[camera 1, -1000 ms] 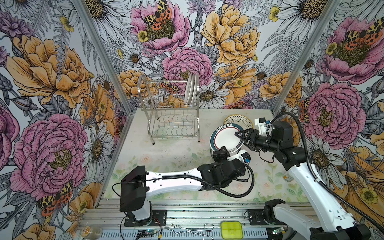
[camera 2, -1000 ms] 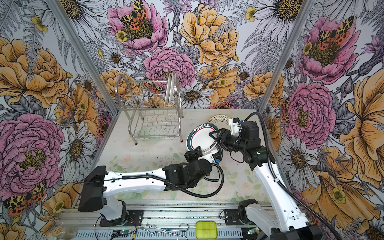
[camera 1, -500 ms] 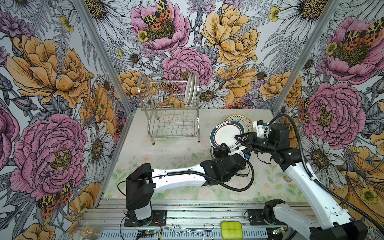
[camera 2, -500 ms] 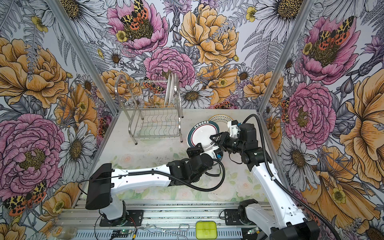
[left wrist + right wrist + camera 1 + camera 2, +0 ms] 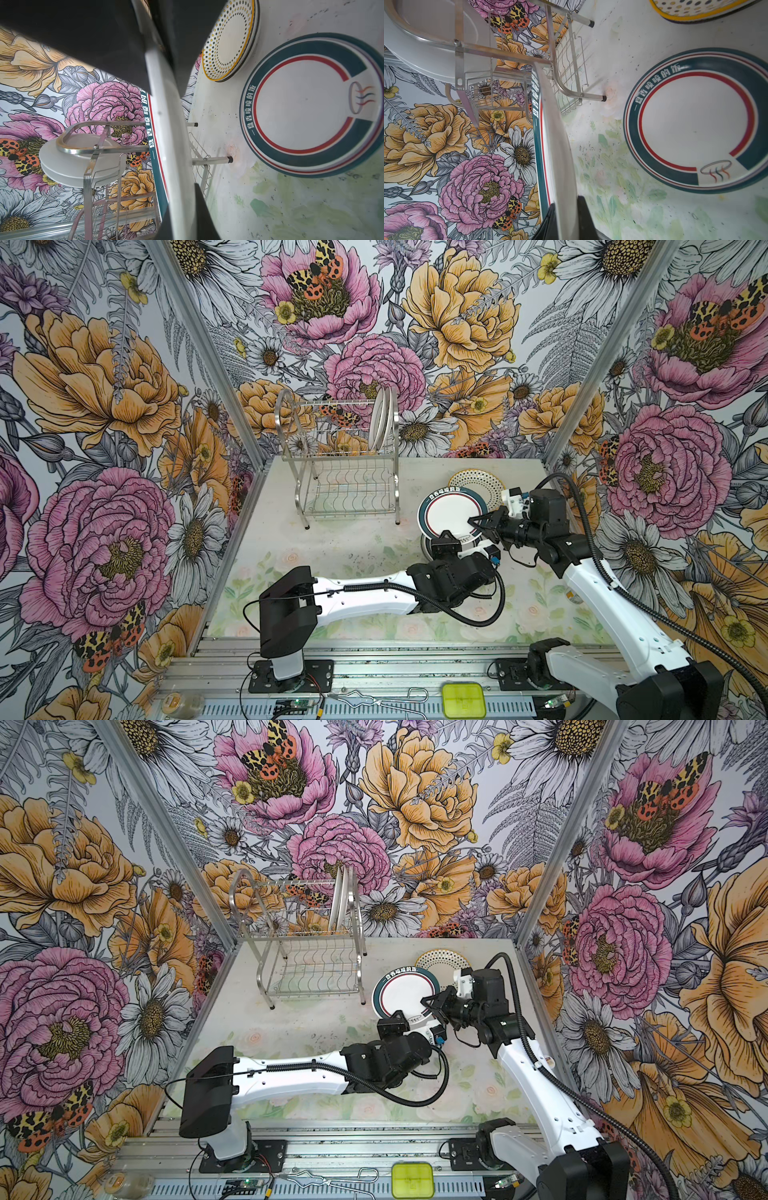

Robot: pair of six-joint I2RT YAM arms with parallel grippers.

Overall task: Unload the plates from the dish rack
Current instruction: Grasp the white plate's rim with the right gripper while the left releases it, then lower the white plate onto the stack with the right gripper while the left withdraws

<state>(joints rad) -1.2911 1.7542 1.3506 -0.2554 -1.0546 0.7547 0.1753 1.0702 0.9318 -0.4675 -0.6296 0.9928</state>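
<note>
A teal-and-red banded plate (image 5: 451,514) (image 5: 405,996) is held tilted above a stack of like plates (image 5: 307,108) (image 5: 695,120) lying on the table. My right gripper (image 5: 478,522) (image 5: 564,220) is shut on its right rim. My left gripper (image 5: 446,537) (image 5: 182,224) pinches its near rim, one finger on each face. The plate shows edge-on in both wrist views (image 5: 166,135) (image 5: 556,145). The dish rack (image 5: 345,472) (image 5: 307,952) stands at the back, with two white plates (image 5: 382,418) (image 5: 338,898) upright at the right end of its top tier.
A black-dotted, yellow-edged plate stack (image 5: 478,485) (image 5: 442,961) (image 5: 228,41) lies behind the teal stack, near the right wall. The rack's lower tier holds nothing. Its nearest leg (image 5: 602,97) stands close to the teal stack. Flowered walls close in three sides.
My right gripper's jaws have closed on the plate's right rim. The left arm has come down a little; the plate has barely moved.
</note>
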